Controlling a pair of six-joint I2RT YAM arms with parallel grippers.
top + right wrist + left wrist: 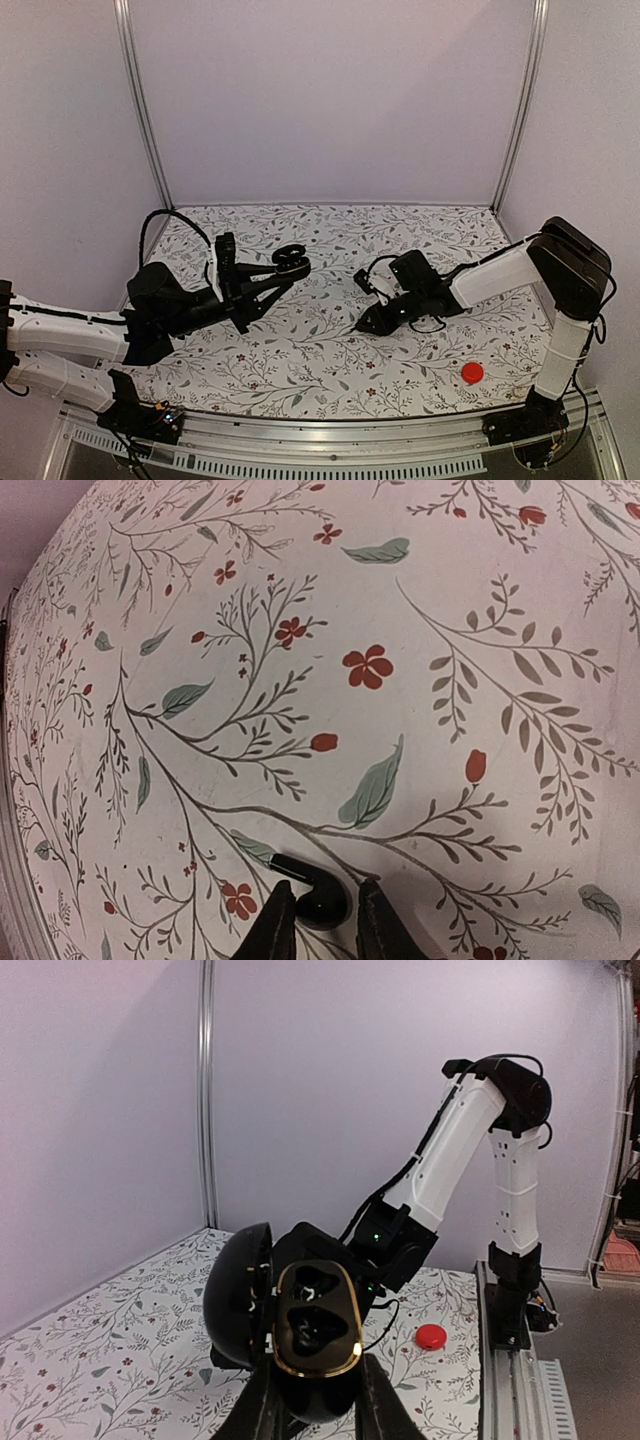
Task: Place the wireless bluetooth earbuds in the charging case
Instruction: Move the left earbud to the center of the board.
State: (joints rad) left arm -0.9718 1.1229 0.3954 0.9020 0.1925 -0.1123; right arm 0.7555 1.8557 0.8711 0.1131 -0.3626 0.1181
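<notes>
Glossy black charging case [300, 1325] open, gold-rimmed, in left pincer [318, 1385]; black earbud [318, 898] on floral table [450, 630]

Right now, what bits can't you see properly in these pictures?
- Right wrist view: the right gripper flanks the earbud; whether its fingers touch it is unclear.
- Top view: that gripper hides the earbud.
- Left wrist view: the charging case wells are too dark to show whether an earbud sits inside; the left gripper covers its underside.
</notes>
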